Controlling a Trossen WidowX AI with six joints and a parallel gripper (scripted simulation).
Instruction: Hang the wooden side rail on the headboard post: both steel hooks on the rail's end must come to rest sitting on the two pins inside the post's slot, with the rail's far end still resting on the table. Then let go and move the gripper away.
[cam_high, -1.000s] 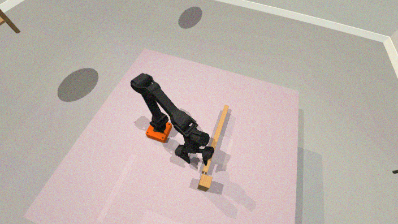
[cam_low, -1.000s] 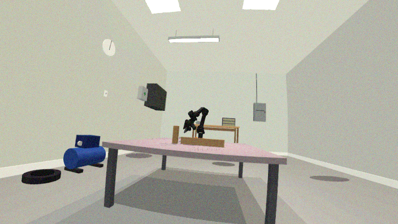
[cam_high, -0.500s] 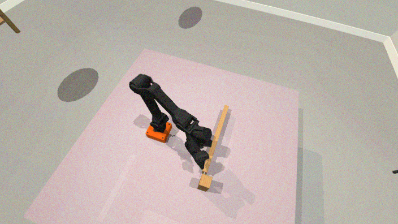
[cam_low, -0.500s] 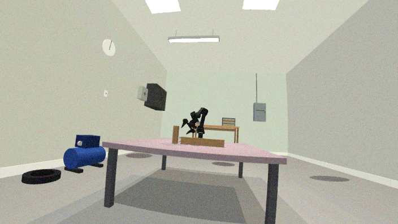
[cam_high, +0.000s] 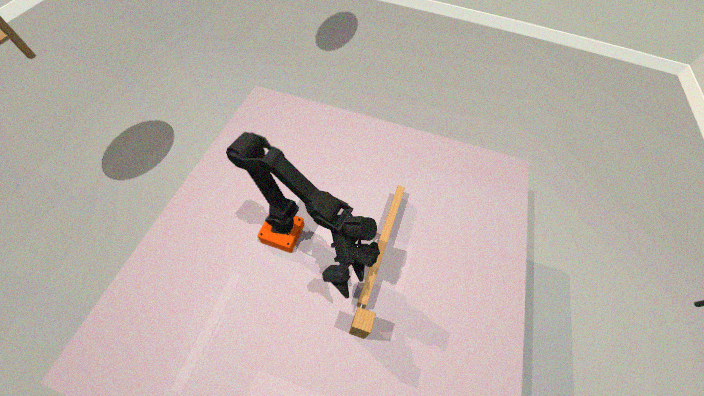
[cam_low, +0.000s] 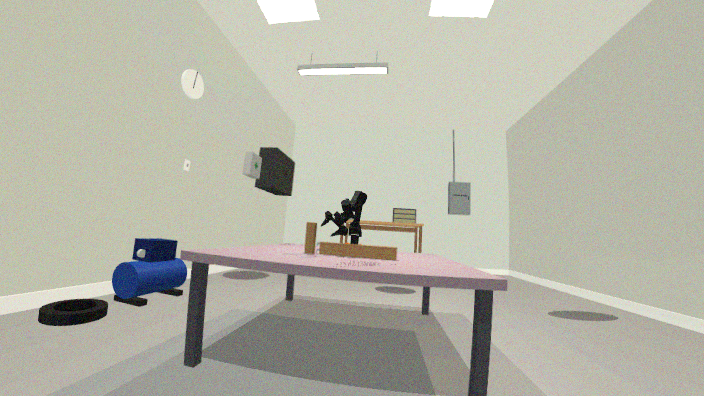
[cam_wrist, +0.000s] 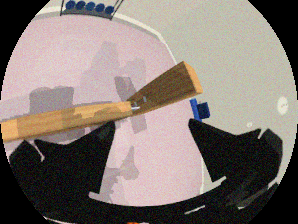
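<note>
The wooden side rail (cam_high: 382, 240) (cam_low: 357, 251) (cam_wrist: 60, 121) lies along the pink table (cam_high: 200, 300) (cam_low: 440, 272) (cam_wrist: 156, 169). Its near end meets the short upright headboard post (cam_high: 362, 322) (cam_low: 310, 237) (cam_wrist: 169, 86). Small steel hooks (cam_wrist: 135, 103) show at that joint; the slot and pins are hidden. The rail's far end rests on the table. My gripper (cam_high: 350, 279) (cam_low: 332, 218) (cam_wrist: 153, 123) is open and empty. It hangs just left of the rail's near end, above the table, with its fingers clear of the wood.
The arm's orange base (cam_high: 281, 235) stands left of the rail. Off the table, a blue compressor (cam_low: 149, 277) and a black tyre (cam_low: 73, 311) lie on the floor at the left. A wooden table (cam_low: 395, 227) stands at the back.
</note>
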